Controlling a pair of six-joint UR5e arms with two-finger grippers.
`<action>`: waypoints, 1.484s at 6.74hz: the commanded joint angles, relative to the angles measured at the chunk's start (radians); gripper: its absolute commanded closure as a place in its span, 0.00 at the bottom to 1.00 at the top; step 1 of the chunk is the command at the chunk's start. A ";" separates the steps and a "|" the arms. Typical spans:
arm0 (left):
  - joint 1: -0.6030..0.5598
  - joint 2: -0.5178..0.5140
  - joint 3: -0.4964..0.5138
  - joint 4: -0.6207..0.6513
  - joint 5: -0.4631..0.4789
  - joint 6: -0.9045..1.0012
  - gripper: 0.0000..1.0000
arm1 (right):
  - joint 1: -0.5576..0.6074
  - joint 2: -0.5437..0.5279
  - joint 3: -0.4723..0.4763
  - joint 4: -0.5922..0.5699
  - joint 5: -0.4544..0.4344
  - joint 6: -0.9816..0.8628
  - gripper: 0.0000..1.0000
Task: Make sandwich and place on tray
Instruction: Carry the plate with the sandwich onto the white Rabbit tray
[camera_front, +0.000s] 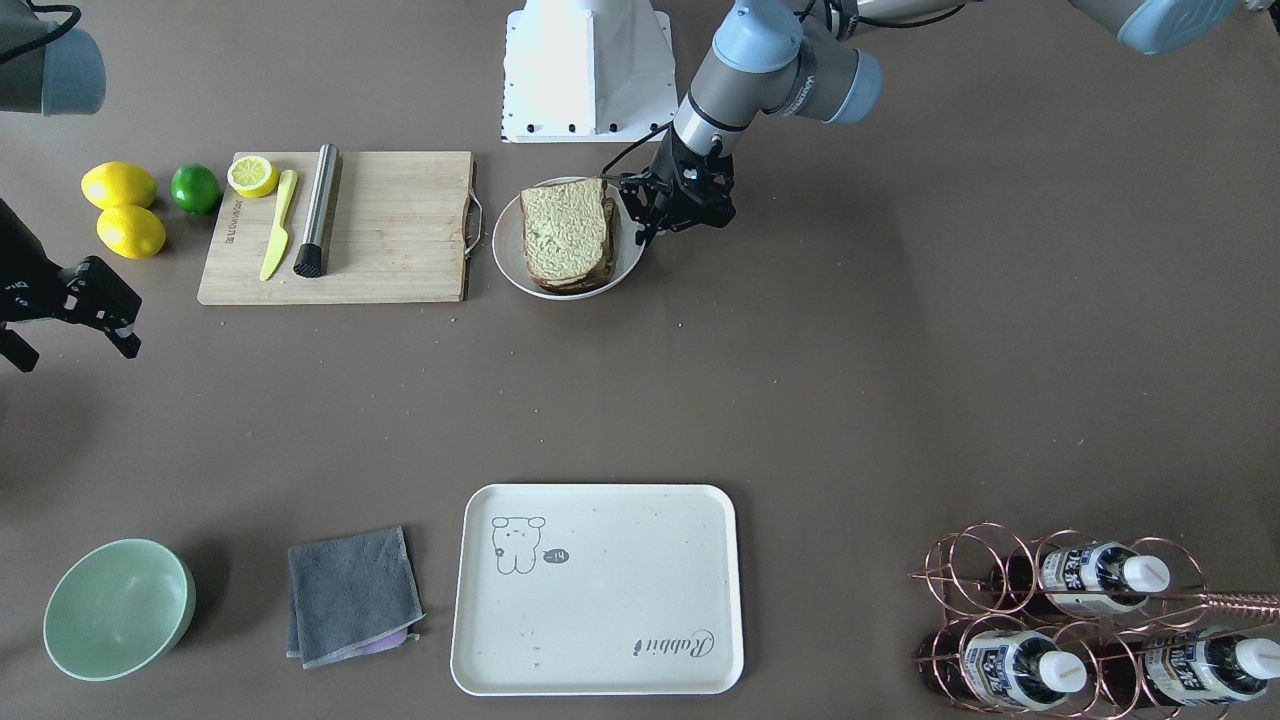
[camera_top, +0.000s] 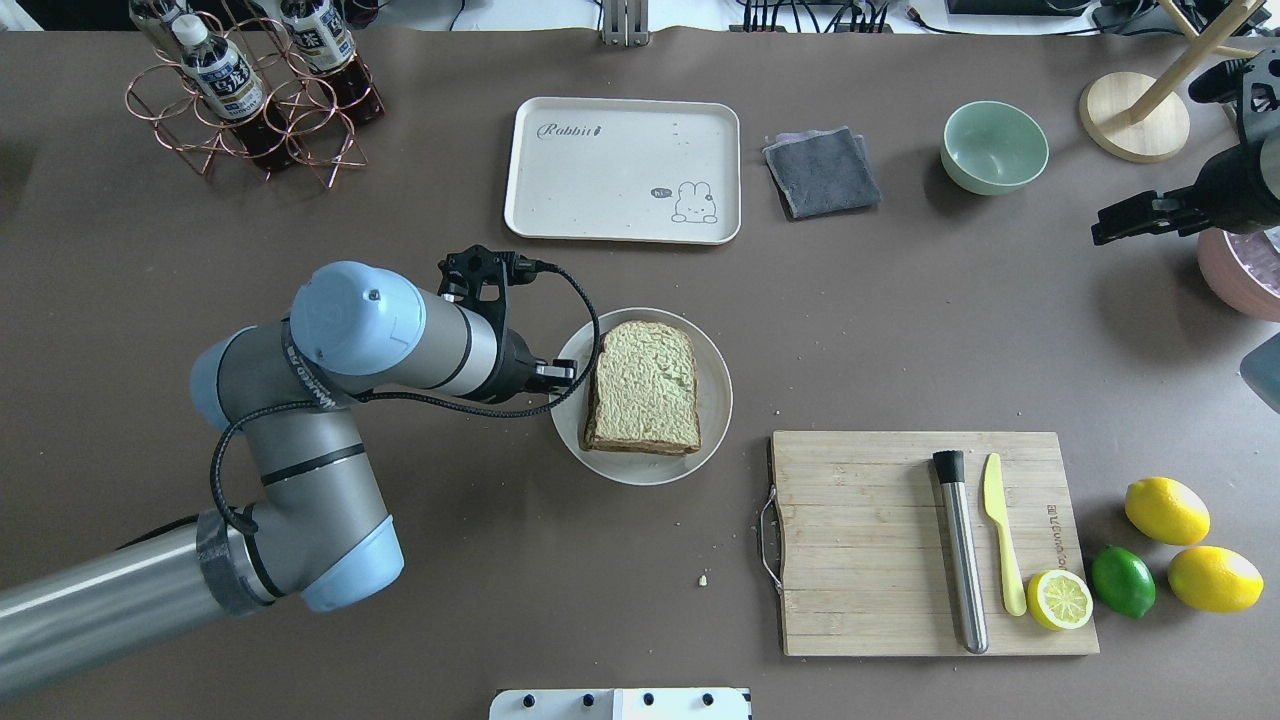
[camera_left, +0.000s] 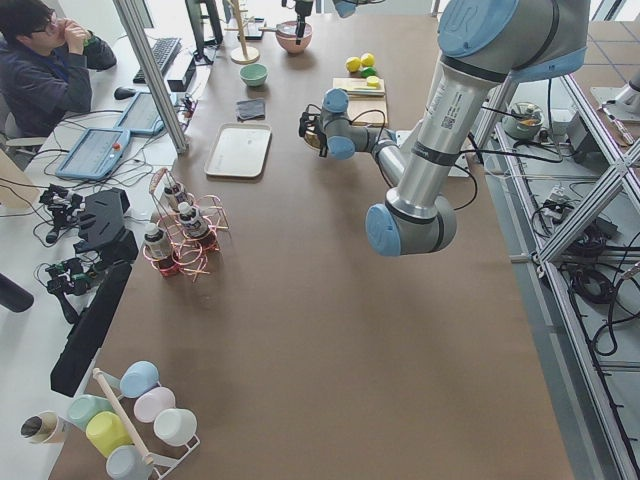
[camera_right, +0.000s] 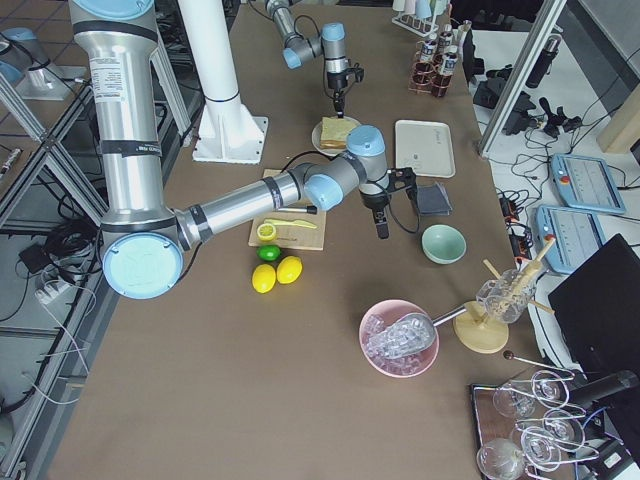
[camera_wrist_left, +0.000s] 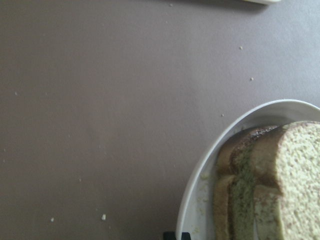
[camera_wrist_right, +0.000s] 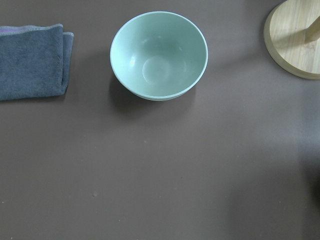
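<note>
Left gripper (camera_front: 645, 233) sits at the left rim of the white plate (camera_front: 515, 262), fingertips together in the wrist view. Its forearm is low and level. The sandwich (camera_front: 565, 232) lies on that plate. Far of it, well apart, is the tray (camera_front: 600, 640), lettered "Rabbit" with a "hi" bubble. Right gripper (camera_front: 70, 350) hovers far right, fingers apart.

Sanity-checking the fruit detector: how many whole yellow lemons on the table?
2. First lemon beside the cutting board; second lemon just past the lime. The cut half on the board isn't counted. None seem hidden.
</note>
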 joint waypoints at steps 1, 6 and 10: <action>-0.134 -0.144 0.269 -0.099 -0.091 0.059 1.00 | 0.038 -0.003 -0.008 -0.062 0.011 -0.073 0.00; -0.287 -0.430 0.726 -0.121 -0.150 0.161 1.00 | 0.059 -0.013 -0.013 -0.065 0.010 -0.083 0.00; -0.244 -0.538 0.877 -0.146 -0.020 0.168 1.00 | 0.073 -0.013 -0.107 -0.057 0.010 -0.165 0.00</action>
